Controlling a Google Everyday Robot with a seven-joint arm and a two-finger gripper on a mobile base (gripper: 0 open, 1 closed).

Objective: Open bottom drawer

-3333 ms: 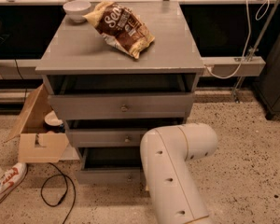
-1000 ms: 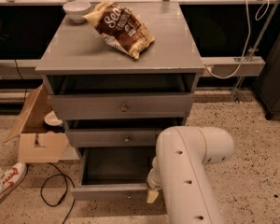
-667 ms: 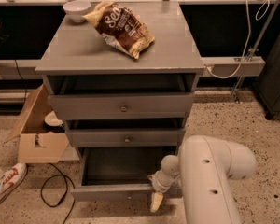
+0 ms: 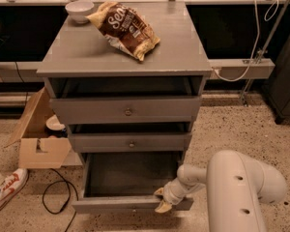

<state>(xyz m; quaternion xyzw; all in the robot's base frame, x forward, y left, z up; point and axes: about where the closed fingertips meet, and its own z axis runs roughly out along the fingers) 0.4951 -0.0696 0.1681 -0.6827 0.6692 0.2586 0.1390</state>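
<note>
The bottom drawer (image 4: 130, 203) of the grey cabinet (image 4: 125, 62) stands pulled out, and its dark inside looks empty. Its short front panel faces the floor edge of the view. My gripper (image 4: 160, 200) is at the right part of that front panel, at its top edge, on the end of the white arm (image 4: 241, 187) that comes in from the lower right. Its two yellowish fingertips (image 4: 162, 208) stand apart, one above and one below the panel's edge, with that edge between them. The middle drawer (image 4: 130, 142) and top drawer (image 4: 128, 111) are partly pulled out.
A brown snack bag (image 4: 125, 29) and a white bowl (image 4: 79, 9) lie on the cabinet top. A cardboard box (image 4: 38, 134) stands left of the cabinet, with a shoe (image 4: 5, 190) and a black cable (image 4: 55, 195) on the floor. A grey rail (image 4: 241, 69) runs to the right.
The bottom drawer has come out further. My arm has swung to the right, and the gripper now sits at the right part of the drawer front.
</note>
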